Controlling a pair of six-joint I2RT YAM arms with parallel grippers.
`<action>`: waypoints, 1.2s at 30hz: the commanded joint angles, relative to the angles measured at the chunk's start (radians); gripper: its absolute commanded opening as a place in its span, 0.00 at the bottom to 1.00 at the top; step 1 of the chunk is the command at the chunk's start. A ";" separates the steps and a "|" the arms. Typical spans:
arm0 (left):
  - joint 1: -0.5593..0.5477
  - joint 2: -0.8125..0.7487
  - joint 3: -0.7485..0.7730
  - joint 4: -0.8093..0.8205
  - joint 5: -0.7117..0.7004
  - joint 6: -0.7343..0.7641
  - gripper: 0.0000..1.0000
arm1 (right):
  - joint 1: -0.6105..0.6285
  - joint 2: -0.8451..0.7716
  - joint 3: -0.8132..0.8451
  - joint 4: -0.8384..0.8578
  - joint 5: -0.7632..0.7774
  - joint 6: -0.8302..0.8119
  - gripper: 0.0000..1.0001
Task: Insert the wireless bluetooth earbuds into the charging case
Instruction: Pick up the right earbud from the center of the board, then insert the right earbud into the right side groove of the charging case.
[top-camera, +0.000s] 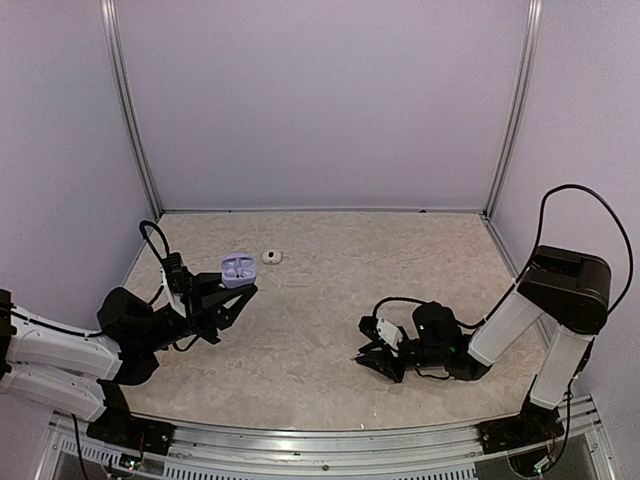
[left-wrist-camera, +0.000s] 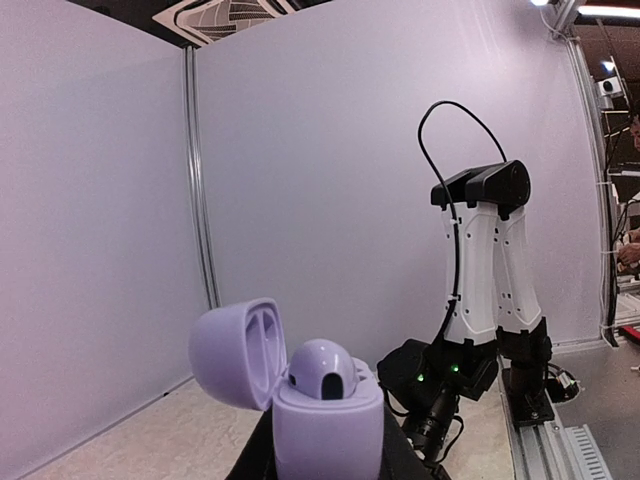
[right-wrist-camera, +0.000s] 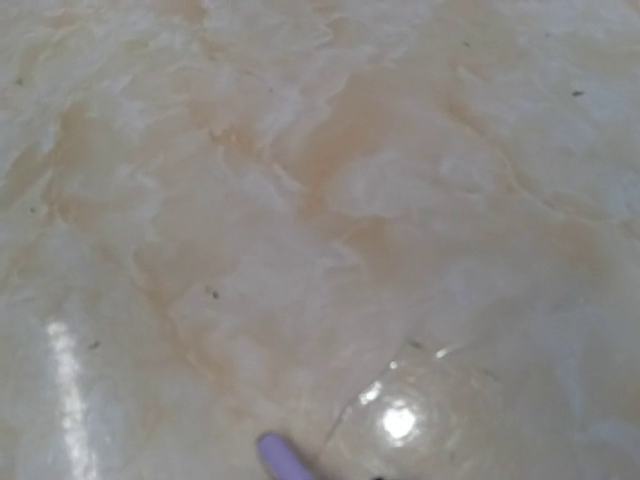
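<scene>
My left gripper (top-camera: 228, 292) is shut on the lilac charging case (top-camera: 237, 270) and holds it up above the table at the left. In the left wrist view the case (left-wrist-camera: 328, 430) stands upright with its lid (left-wrist-camera: 235, 352) open to the left. One lilac earbud (left-wrist-camera: 322, 370) sits in it. My right gripper (top-camera: 376, 358) is down at the table surface, right of centre. A lilac earbud stem (right-wrist-camera: 285, 462) pokes into the bottom of the right wrist view, close over the table. The fingers do not show there, so I cannot tell whether they grip it.
A small whitish piece (top-camera: 272, 256) lies on the beige marbled table (top-camera: 330, 270), just right of the held case. Pale walls close the back and both sides. The right arm (left-wrist-camera: 490, 270) shows in the left wrist view behind the case.
</scene>
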 joint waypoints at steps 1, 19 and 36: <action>0.006 -0.018 -0.005 -0.013 -0.001 0.012 0.06 | -0.008 0.015 0.003 -0.032 0.007 -0.002 0.22; 0.011 -0.009 -0.045 -0.006 0.010 0.012 0.06 | 0.111 -0.333 0.300 -0.623 0.111 -0.120 0.08; 0.027 0.007 -0.035 -0.041 0.222 -0.044 0.04 | 0.382 -0.453 0.769 -1.104 0.378 -0.443 0.08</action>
